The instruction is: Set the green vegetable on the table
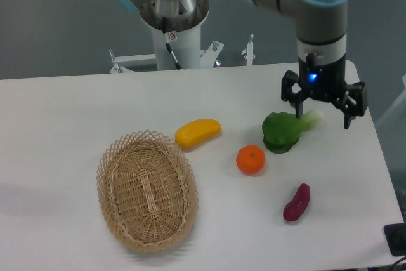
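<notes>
The green vegetable (283, 131) lies on the white table (76, 112) at the right, its dark leaves toward the orange and its pale stem pointing right. My gripper (322, 108) hangs open well above the stem end, one finger at the left over the leaves' edge and the other off to the right. Nothing is held between the fingers.
An orange (250, 159) sits just left of and below the vegetable. A yellow oblong fruit (198, 132) lies further left, a purple eggplant-like piece (296, 202) nearer the front right. An oval wicker basket (146, 188) stands at the front left. The table's right edge is close to the gripper.
</notes>
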